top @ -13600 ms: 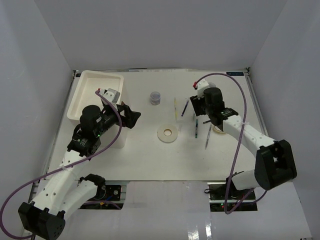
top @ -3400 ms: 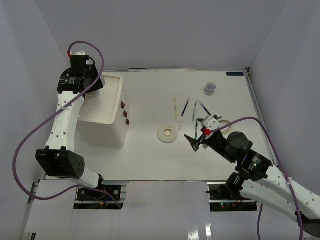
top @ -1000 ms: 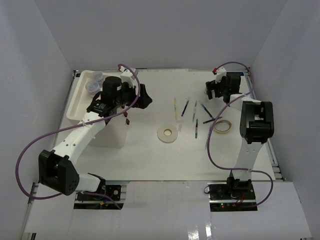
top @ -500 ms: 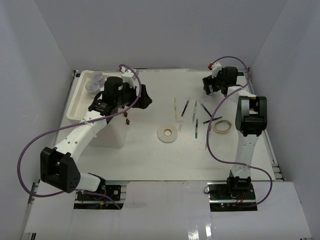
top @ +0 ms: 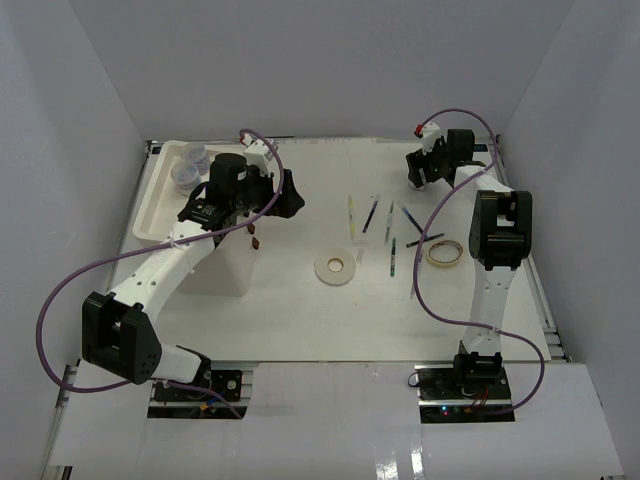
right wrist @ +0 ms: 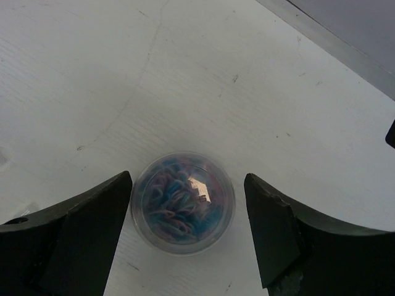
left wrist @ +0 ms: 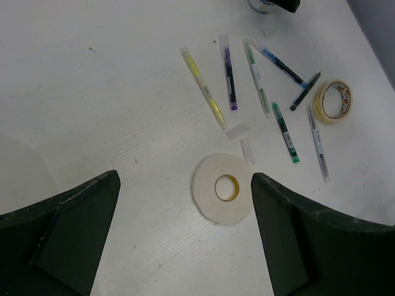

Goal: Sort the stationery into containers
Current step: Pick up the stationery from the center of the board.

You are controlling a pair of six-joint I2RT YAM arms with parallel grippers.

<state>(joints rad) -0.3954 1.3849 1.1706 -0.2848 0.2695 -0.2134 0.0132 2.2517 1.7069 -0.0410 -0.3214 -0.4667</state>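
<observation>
A small clear jar of bluish clips stands on the table between the fingers of my right gripper. That gripper is open: its left finger is almost at the jar's wall, and a gap shows on the right. In the top view my right gripper hides this jar. Two more jars lie in the top tray of the white drawer unit. My left gripper is open and empty, high above a wide white tape ring. Several pens and a smaller tape ring lie beyond.
The drawer unit's brown knobs face right, under my left arm. The pens lie as a loose fan at mid-table between both tape rings. White walls close in the table at the back and sides.
My right gripper has shifted slightly left and back at the far right corner, settling around the jar with its jaws narrowing a little. The left arm has moved right and a little down.
</observation>
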